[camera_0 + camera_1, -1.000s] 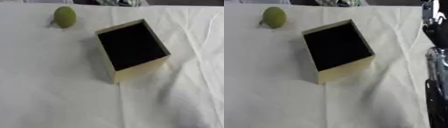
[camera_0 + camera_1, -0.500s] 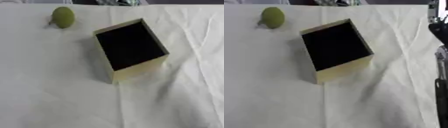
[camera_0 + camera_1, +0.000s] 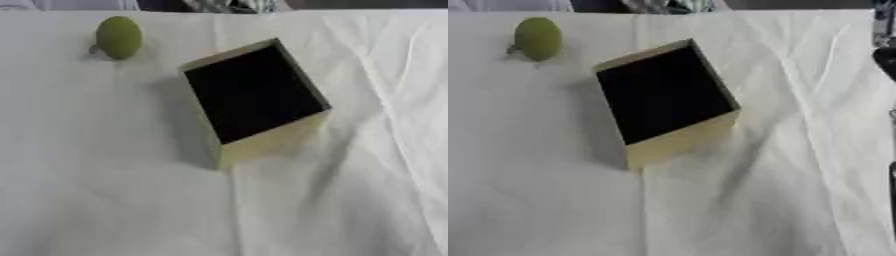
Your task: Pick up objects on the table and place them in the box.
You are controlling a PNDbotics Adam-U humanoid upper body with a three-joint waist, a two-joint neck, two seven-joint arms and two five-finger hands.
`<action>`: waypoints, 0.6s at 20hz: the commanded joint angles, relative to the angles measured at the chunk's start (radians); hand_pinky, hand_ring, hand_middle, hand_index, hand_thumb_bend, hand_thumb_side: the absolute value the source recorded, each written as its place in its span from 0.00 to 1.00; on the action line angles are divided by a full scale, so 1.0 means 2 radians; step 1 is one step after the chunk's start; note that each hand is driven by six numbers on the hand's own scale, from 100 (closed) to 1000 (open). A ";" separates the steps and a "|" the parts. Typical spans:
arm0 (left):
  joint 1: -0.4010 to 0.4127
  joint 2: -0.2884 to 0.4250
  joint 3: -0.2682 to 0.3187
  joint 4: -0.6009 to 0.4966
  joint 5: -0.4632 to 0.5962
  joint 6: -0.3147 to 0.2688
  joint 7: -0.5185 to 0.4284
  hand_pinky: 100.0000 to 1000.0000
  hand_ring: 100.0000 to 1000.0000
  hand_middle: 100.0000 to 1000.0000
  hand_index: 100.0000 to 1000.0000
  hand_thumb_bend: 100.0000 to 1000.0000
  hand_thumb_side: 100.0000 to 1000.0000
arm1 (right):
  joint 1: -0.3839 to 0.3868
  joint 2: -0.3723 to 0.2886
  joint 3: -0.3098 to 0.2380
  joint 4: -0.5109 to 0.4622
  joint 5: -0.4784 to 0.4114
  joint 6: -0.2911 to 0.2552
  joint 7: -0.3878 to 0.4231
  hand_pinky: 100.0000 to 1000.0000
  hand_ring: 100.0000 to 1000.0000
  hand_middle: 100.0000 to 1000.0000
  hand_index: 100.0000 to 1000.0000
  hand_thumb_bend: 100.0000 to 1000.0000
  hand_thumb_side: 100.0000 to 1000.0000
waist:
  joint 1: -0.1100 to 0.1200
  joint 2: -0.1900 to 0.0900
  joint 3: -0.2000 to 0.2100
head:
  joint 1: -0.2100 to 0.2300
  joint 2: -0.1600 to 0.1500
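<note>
A green rounded object (image 3: 118, 37) lies on the white cloth at the far left, apart from the box. The tan open-topped box (image 3: 254, 97) stands turned askew at the middle of the table; its inside is dark and I see nothing in it. A dark sliver of my right arm and hand (image 3: 886, 56) shows only at the right edge of the right eye view, well to the right of the box. My left hand shows in neither view.
A wrinkled white cloth (image 3: 131, 200) covers the table. The table's far edge runs along the top, with dark and patterned shapes (image 3: 227, 5) beyond it.
My right arm has drawn back to the right, so less of it shows at the right edge. The box and the green object stay put; the picture has shifted slightly.
</note>
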 commanded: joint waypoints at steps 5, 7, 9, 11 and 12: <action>-0.058 0.075 -0.044 0.078 -0.015 0.007 -0.030 0.69 0.87 0.72 0.77 0.41 0.44 | -0.007 -0.010 0.003 -0.011 0.004 0.001 0.003 0.84 0.86 0.61 0.74 0.00 0.34 | 0.006 -0.016 -0.006 | -0.002 0.003; -0.082 0.087 -0.061 0.103 -0.026 0.022 -0.045 0.70 0.87 0.72 0.79 0.42 0.45 | -0.007 -0.009 0.005 -0.011 0.004 0.002 0.006 0.84 0.86 0.61 0.74 0.00 0.34 | 0.007 -0.018 -0.008 | -0.003 0.005; -0.107 0.098 -0.076 0.128 -0.041 0.038 -0.061 0.71 0.87 0.73 0.80 0.42 0.46 | -0.007 -0.009 0.006 -0.011 0.003 0.002 0.008 0.84 0.86 0.61 0.74 0.00 0.34 | 0.007 -0.020 -0.009 | -0.002 0.006; -0.134 0.103 -0.086 0.155 -0.057 0.054 -0.077 0.71 0.87 0.73 0.81 0.43 0.46 | -0.007 -0.010 0.008 -0.011 0.001 0.002 0.010 0.84 0.86 0.61 0.74 0.00 0.34 | 0.008 -0.021 -0.010 | -0.001 0.008; -0.147 0.104 -0.089 0.168 -0.065 0.061 -0.085 0.71 0.87 0.73 0.81 0.43 0.46 | -0.007 -0.010 0.008 -0.011 0.001 0.002 0.011 0.84 0.86 0.61 0.74 0.00 0.34 | 0.008 -0.021 -0.010 | -0.001 0.008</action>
